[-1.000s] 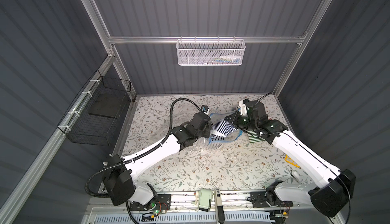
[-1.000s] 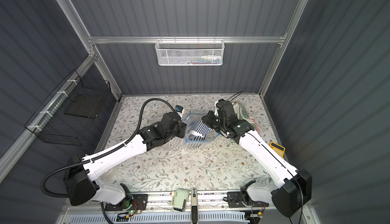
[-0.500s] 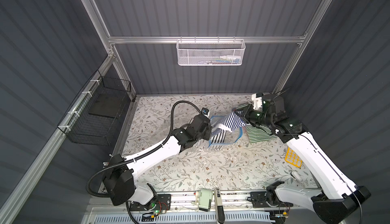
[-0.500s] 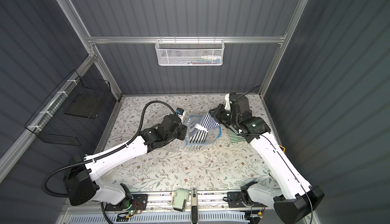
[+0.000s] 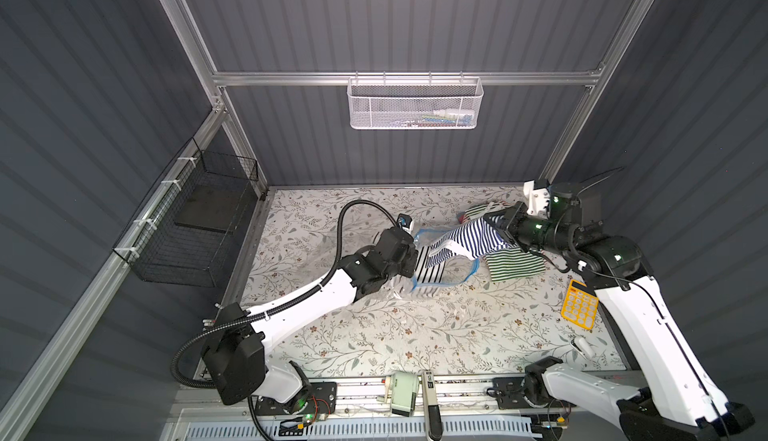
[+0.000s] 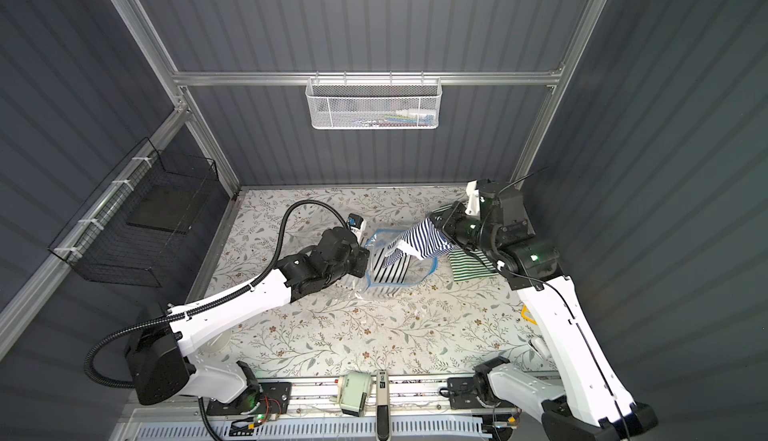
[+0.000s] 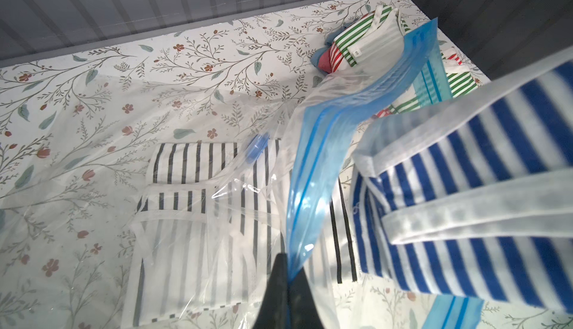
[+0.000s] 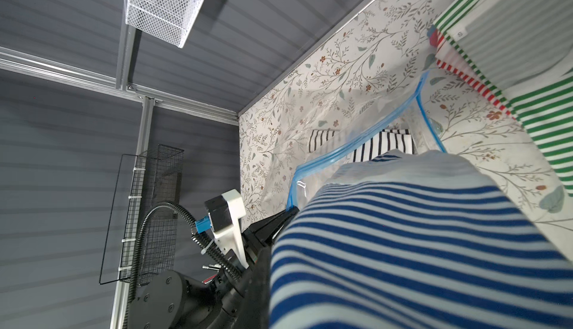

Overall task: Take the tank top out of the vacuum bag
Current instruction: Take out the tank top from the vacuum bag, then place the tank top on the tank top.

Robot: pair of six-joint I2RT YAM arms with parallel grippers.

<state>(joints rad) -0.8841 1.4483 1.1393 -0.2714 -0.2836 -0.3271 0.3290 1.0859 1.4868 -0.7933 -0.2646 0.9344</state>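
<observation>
Left gripper (image 7: 286,276) pinched shut on vacuum bag (image 7: 217,219) zip strip (image 7: 313,172) — anchors the mouth open. Right gripper (image 5: 502,227) clamped on blue-striped tank top (image 5: 469,239) — tail just over the bag mouth, nearly out.

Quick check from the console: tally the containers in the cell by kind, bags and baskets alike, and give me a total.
Clear vacuum bag, on the table, mouth open: 1
White mesh basket, hung on the back rail: 1
Black wire basket, hung on the side wall: 1
Total: 3
</observation>
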